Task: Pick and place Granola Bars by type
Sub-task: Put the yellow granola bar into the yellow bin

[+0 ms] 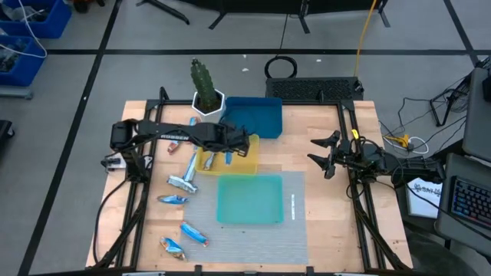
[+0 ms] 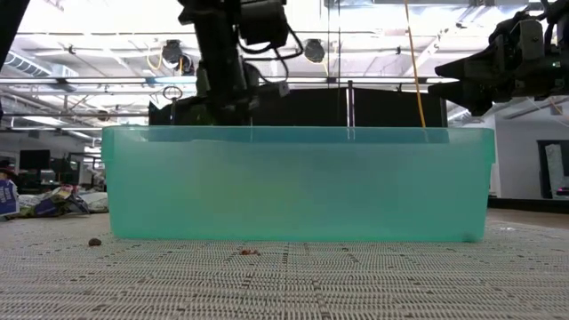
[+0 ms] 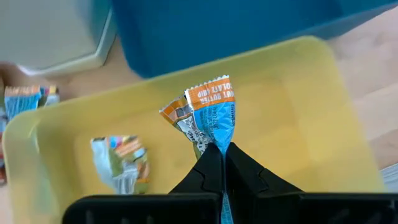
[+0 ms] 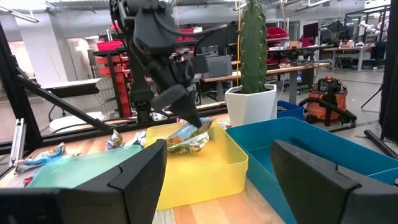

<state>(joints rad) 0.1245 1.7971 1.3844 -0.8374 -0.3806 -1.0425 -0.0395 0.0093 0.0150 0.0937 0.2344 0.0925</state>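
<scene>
Granola bars are what I'm sorting, and one of them (image 3: 214, 115) hangs in my left gripper (image 3: 224, 163) right now, fingers pressed together on the blue body of its wrapper, the crimped end with the orange band sticking out free. It sits just above the yellow tray (image 3: 292, 93), which lies between the blue tray (image 1: 253, 115) on the far side and the teal tray (image 1: 249, 199) on the near side. A second bar (image 3: 121, 163) already lies flat in the yellow tray, to one side of the held one.

From the way the wrapper creases and droops, I judge these bars light and soft-skinned: thin foil, slick, easily crumpled, with a brittle filling that would crack under a hard squeeze. The flat sealed end looks like the best place to pinch, since the foil there gives the fingers something to bite.

More loose bars (image 1: 184, 182) lie scattered on the desk (image 1: 322, 126) to the left of the trays, some overlapping, so I'd approach each from a free end.

My right gripper (image 1: 328, 155) waits over the right side of the desk, fingers spread, holding nothing.
</scene>
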